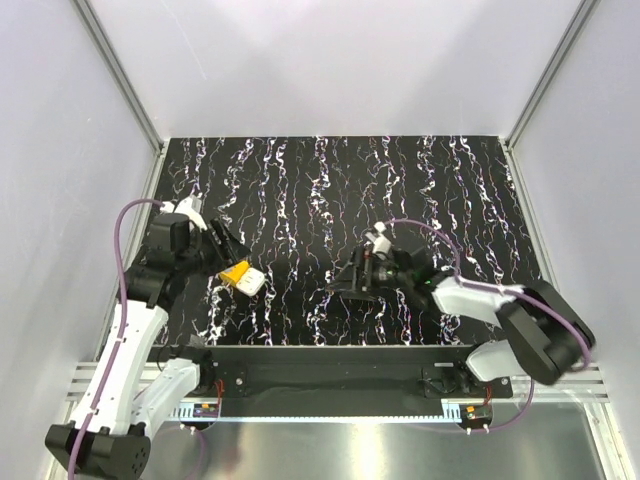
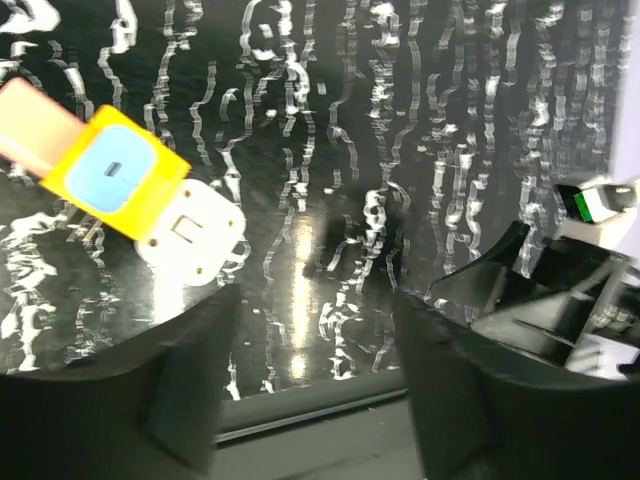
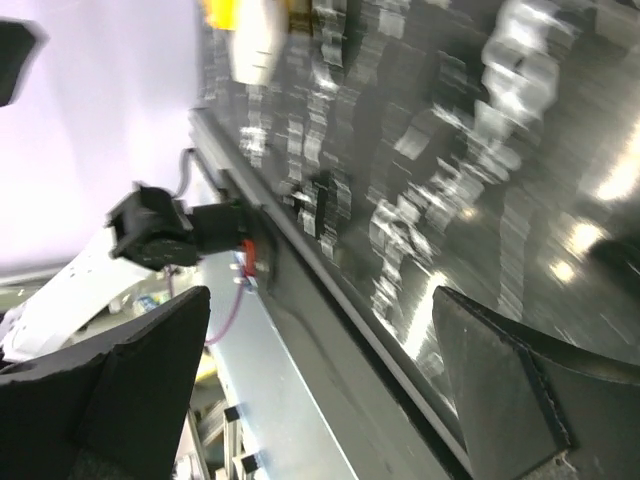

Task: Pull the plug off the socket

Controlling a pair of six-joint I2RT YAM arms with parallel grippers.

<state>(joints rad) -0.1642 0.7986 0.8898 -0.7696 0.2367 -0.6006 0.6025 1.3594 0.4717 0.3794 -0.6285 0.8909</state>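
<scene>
The socket (image 1: pixel 234 273) is a small yellow cube lying on the black marbled mat, and the white plug (image 1: pixel 253 284) is still seated against its right side. In the left wrist view the socket (image 2: pixel 115 175) shows a blue top and an orange-pink side, with the plug (image 2: pixel 190 235) below and to its right. My left gripper (image 1: pixel 228 252) hovers just behind the pair. Its jaws (image 2: pixel 310 370) stand apart with only mat between them, and the socket lies outside them at the upper left. My right gripper (image 1: pixel 345 285) is open near the mat's middle, and nothing sits between its fingers (image 3: pixel 320 380).
The mat's near edge and the metal base rail (image 3: pixel 330 330) run close under the right gripper. The right gripper's black body (image 2: pixel 560 300) shows at the right of the left wrist view. White walls enclose the table (image 1: pixel 330 180) on three sides.
</scene>
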